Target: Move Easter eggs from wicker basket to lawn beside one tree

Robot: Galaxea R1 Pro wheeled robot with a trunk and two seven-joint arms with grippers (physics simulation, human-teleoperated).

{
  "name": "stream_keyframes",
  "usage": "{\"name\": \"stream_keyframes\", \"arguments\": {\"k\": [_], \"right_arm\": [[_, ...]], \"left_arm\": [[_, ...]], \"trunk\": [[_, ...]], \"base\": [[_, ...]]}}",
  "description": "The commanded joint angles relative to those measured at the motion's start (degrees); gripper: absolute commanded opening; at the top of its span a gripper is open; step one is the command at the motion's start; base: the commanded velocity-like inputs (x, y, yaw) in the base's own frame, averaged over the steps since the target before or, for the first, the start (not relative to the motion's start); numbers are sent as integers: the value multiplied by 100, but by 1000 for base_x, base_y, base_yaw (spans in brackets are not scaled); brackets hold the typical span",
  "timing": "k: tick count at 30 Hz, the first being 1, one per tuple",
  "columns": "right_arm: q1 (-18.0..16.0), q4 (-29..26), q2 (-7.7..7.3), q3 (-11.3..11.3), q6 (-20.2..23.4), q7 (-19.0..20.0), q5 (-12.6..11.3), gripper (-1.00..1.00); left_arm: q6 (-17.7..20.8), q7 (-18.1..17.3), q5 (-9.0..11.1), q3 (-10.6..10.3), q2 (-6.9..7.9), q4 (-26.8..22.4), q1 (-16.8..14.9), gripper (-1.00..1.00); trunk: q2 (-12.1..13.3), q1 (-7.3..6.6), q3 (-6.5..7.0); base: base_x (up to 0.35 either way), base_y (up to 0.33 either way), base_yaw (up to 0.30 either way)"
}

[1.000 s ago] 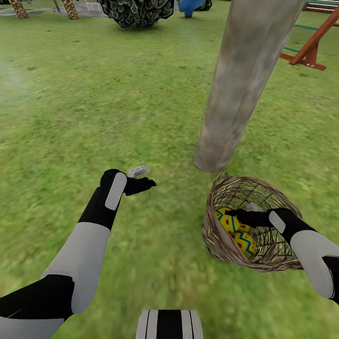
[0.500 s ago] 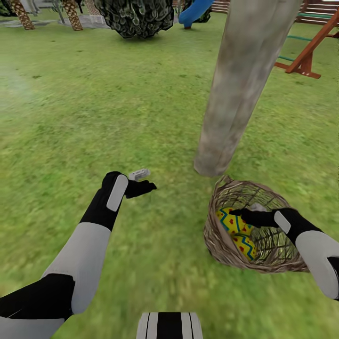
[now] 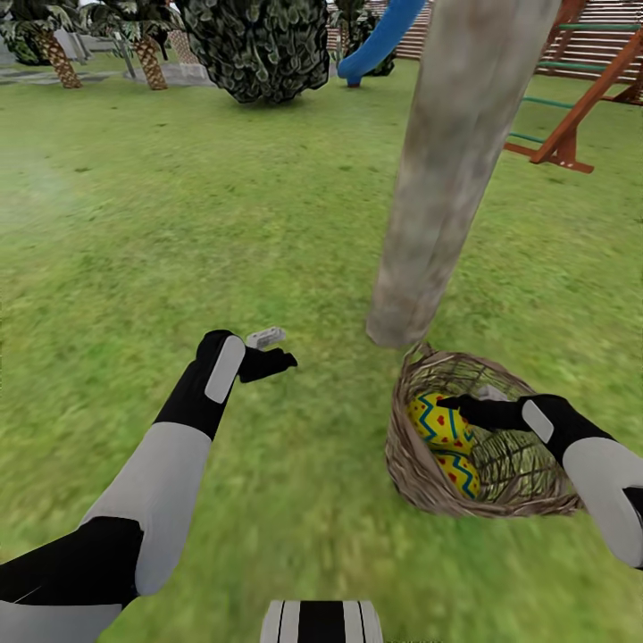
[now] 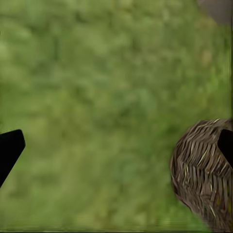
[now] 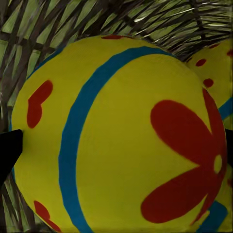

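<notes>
Green lawn [image 3: 179, 223], tree [image 3: 446, 179] just behind wicker basket [image 3: 420, 464]. We saw right hand [image 3: 451, 404] inside, fingers apart around top Easter egg [image 5: 121, 131], unclamped. Left hand [image 3: 277, 350] spread, idle. Risk: round egg slipping, basket tipping.

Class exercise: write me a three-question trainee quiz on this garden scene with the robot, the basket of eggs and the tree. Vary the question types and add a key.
1. True or false: the wicker basket lies close to the foot of the tree.
2. Which gripper reaches into the basket? A) left gripper B) right gripper
3. Fill in: the flower painted on the Easter egg in the right wrist view is ____.

Key: 1 true; 2 B; 3 red.
</notes>
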Motion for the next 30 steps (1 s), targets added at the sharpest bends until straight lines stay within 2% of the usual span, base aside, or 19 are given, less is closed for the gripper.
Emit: {"name": "stream_keyframes", "arguments": {"k": [1,10,18,21,30], "right_arm": [[-1,-4,-16,-32,41,4,7,-100],[-1,-4,-40,-27,41,4,36,-100],[-1,-6,-40,-23,41,-43,55,-100],[-1,-5,-40,-12,55,-176,70,-100],[-1,-64,-41,-4,348,-318,100,-100]], "left_arm": [[14,57,56,1,2,-1,-2,100],[6,56,54,1,4,174,-2,100],[6,56,54,1,4,187,-2,100],[6,56,54,1,4,187,-2,100],[6,56,57,1,-13,230,-2,100]], "trunk": [[0,-6,19],[12,-29,218],[12,-29,218],[12,-29,218],[12,-29,218]], "base": [[-116,0,0],[-13,0,0],[0,0,0],[0,0,0],[0,0,0]]}}
